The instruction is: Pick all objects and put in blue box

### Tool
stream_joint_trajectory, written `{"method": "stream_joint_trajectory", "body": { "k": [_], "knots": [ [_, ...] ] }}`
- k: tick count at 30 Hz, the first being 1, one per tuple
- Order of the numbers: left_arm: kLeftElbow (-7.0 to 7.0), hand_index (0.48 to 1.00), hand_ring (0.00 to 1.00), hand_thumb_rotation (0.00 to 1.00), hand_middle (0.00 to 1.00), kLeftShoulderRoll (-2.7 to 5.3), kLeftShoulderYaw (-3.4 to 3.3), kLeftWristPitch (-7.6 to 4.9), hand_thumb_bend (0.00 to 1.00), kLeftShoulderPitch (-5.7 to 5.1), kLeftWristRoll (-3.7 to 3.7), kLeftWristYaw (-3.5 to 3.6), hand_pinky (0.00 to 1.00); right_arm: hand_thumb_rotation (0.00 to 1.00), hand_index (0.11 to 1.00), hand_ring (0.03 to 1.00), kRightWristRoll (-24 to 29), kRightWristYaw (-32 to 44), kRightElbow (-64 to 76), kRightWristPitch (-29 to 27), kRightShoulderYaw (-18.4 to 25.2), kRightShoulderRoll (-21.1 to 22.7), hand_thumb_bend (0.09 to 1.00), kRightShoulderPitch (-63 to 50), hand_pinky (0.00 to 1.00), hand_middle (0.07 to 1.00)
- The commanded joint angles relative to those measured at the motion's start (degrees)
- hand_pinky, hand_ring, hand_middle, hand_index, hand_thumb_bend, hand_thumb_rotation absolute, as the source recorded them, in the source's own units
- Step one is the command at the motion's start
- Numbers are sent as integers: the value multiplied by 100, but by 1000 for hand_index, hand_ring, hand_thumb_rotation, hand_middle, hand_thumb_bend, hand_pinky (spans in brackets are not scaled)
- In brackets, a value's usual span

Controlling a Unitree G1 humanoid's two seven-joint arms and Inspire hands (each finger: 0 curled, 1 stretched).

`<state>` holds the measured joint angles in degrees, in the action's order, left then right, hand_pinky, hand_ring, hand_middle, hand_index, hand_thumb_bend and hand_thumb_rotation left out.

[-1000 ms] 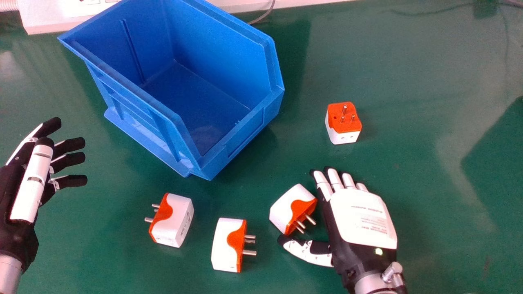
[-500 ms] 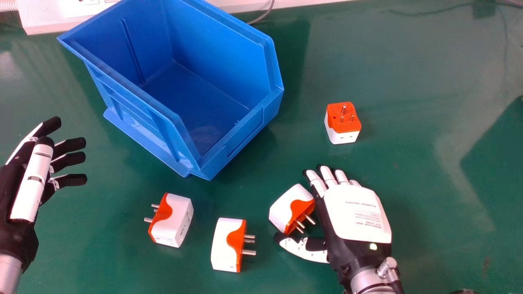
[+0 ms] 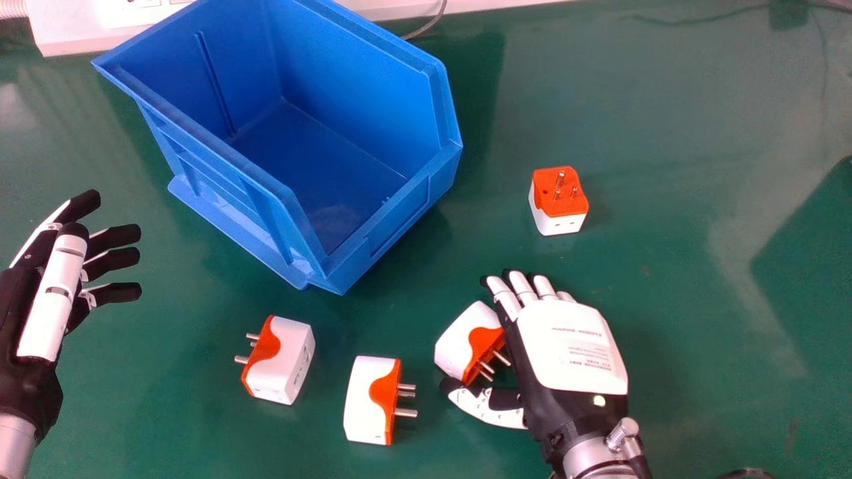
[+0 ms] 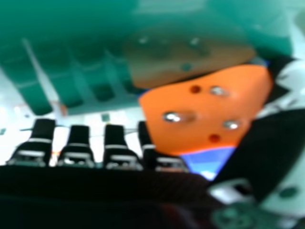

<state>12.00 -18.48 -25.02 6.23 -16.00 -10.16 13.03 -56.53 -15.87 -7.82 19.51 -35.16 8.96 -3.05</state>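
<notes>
Right hand (image 3: 572, 346) rests spread, fingers near straight, thumb held apart from them. A white-and-orange plug adapter (image 3: 459, 342) lies between thumb and fingers, pins toward the palm; contact cannot be told. Left of the thumb sits a second adapter (image 3: 365, 399), then a third adapter (image 3: 285, 359). Ahead of the fingertips stands a fourth adapter (image 3: 560, 223), pins up; ahead-left, the blue storage bin (image 3: 359, 86). Farthest left: left hand (image 3: 50, 299).

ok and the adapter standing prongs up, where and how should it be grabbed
Take its white body, likely with the right robot hand coming in low from the robot's right, thumb and fingers on opposite sides below the orange face; the metal prongs point up, making a top grip awkward.
</notes>
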Motion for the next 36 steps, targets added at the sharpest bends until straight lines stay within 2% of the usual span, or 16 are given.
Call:
{"method": "stream_joint_trajectory", "body": {
  "k": [1, 3, 8, 14, 16, 18, 20, 22, 24, 25, 26, 29, 30, 31, 33, 36],
  "knots": [
    [124, 892, 771, 904, 776, -65, -12, -9, 113, 46, -18, -13, 665, 464, 898, 953, 15, 175, -82, -78, -173, -98, 494, 20, 903, 942],
    [153, 892, 771, 904, 776, -58, -6, 2, 114, 43, -17, -16, 666, 447, 898, 953, 20, 180, -63, -82, -186, -105, 496, 25, 904, 942],
    [117, 891, 770, 904, 776, -60, -12, -17, 113, 45, -12, -11, 666, 407, 898, 952, 23, 176, -18, -101, -209, -102, 503, 19, 903, 942],
    [201, 891, 770, 904, 776, -58, -8, 72, 113, 48, -8, -32, 667, 376, 897, 949, 6, 152, -9, -126, -208, -65, 494, 52, 902, 941],
    [182, 891, 770, 904, 776, -65, -17, 78, 113, 60, -14, -26, 667, 363, 895, 946, -19, 132, -4, -113, -197, -50, 490, 62, 901, 938],
    [153, 891, 770, 904, 776, -74, -30, 93, 114, 80, -30, -19, 666, 298, 873, 925, -57, 54, -61, -112, -176, -38, 472, 92, 883, 917],
    [167, 891, 770, 904, 776, -73, -32, 119, 114, 83, -31, -27, 666, 298, 873, 925, -84, -84, -155, -129, -157, -46, 472, 126, 883, 917],
    [177, 892, 769, 904, 776, -69, -35, 136, 114, 82, -29, -33, 666, 256, 857, 910, -112, -253, -263, -152, -152, -55, 462, 167, 863, 904],
    [185, 892, 768, 904, 777, -70, -46, 147, 113, 78, -38, -26, 665, 163, 793, 834, -118, -427, -348, -170, -147, -68, 446, 192, 765, 845],
    [190, 892, 768, 904, 777, -73, -50, 154, 113, 75, -41, -21, 665, 163, 793, 834, -100, -500, -375, -174, -134, -88, 446, 192, 765, 845],
    [193, 893, 768, 904, 777, -78, -53, 160, 113, 74, -41, -17, 665, 131, 760, 793, -85, -553, -394, -167, -119, -115, 450, 188, 712, 813],
    [201, 893, 767, 905, 777, -88, -56, 167, 112, 70, -29, -14, 666, 104, 706, 745, -14, -665, -419, -143, -62, -199, 454, 165, 657, 776],
    [209, 893, 767, 905, 777, -90, -58, 171, 112, 68, -31, -11, 666, 83, 670, 691, 7, -672, -408, -108, -39, -234, 458, 153, 591, 738],
    [216, 893, 767, 905, 777, -93, -64, 181, 112, 64, -38, -7, 666, 83, 670, 691, 13, -661, -398, -53, -19, -269, 458, 149, 591, 738],
    [232, 893, 767, 905, 778, -94, -69, 197, 111, 58, -45, -6, 666, 53, 616, 600, 17, -669, -399, -6, 12, -311, 469, 149, 494, 673],
    [274, 894, 767, 905, 778, -88, -68, 218, 110, 39, -52, -6, 666, 34, 578, 541, 10, -694, -368, 12, 55, -332, 478, 130, 437, 626]
  ]
}}
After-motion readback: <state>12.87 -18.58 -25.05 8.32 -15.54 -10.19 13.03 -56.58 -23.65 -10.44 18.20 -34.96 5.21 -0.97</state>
